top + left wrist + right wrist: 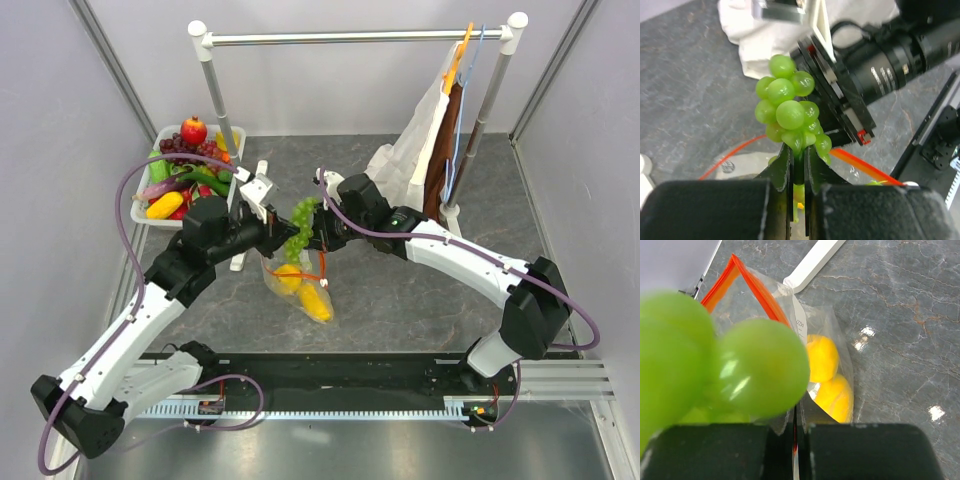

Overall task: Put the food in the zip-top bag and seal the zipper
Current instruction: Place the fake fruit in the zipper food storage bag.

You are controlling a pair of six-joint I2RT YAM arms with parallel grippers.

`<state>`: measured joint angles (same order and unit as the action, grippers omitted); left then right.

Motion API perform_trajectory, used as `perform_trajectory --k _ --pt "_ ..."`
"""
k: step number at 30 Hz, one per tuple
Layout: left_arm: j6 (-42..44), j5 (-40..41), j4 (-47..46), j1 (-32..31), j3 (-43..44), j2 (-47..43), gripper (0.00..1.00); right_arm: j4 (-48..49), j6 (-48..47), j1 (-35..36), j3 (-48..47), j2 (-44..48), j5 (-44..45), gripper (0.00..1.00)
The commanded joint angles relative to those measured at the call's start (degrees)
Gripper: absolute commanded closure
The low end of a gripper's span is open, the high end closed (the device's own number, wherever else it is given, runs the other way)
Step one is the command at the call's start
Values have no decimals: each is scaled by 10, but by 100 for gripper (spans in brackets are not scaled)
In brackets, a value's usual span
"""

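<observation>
The left gripper (797,159) has its jaws pinched almost together around the middle of the bunch of green grapes (787,112). The bunch sticks out beyond the fingertips, close to the mouth of the zip-top bag (812,322) and right beside the right gripper (795,435); whether they touch cannot be told. The right jaws are pressed together on a thin fold of the bag's rim, apparently holding the mouth up off the bench (400,310). The orange zipper (742,282) gapes in only a narrow triangle, and two yellow fruits (822,357) already lie at the bottom of the bag. The likely trouble is the fit: the knobbly bunch looks about as wide as the opening, so it could catch on the zipper lip, push the limp plastic flat, or tug the rim out of the right pinch. Held around the middle, the grapes may also swivel or slip free and roll across the bench. The remaining food sits in the white tray (158,133), well apart.
</observation>
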<state>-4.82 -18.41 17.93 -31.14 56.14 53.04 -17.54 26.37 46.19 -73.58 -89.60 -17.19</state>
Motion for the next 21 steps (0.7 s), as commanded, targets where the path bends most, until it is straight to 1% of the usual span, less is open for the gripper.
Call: perform_trajectory --k 1,2,4,5,6,8,9,11,12,13,14,15,17,18,19,20,21 --pt "26 11 -21 -15 -35 -43 94 15 3 2 5 22 -7 100" --pt "30 16 1 -15 -41 -56 93 15 3 2 5 25 -7 100" --pt "42 15 24 -15 -59 -91 76 17 3 2 5 26 -9 100" --pt "44 12 46 -15 -63 -100 66 19 3 2 5 27 -10 100" --pt "45 8 55 -15 -67 -109 48 20 2 2 4 27 -10 100" --pt "47 1 84 -15 -62 -128 33 25 -3 3 4 28 -10 100" --pt "45 21 93 -14 -49 -131 19 26 -3 2 5 28 -9 100" --pt "37 45 113 -7 -27 -131 10 27 -5 3 4 28 -11 100" --pt "32 58 119 3 -1 -130 5 28 -5 2 4 28 -11 100" --pt "36 63 126 25 15 -126 4 28 -7 3 5 28 -11 100" --pt "41 72 140 34 33 -108 3 28 -8 2 5 28 -11 100" --pt "46 109 173 41 72 -95 4 28 -10 3 5 29 -11 100" --pt "63 130 219 81 109 -51 4 27 -17 3 5 29 -8 100" --pt "73 129 257 103 138 -36 4 25 -19 2 4 29 -7 100" --pt "81 115 273 162 150 -22 4 25 -22 2 5 29 -5 100" --pt "94 96 289 197 163 8 3 24 -25 2 5 30 -5 100" --pt "123 51 319 234 191 24 3 23 -26 2 5 30 -5 100"
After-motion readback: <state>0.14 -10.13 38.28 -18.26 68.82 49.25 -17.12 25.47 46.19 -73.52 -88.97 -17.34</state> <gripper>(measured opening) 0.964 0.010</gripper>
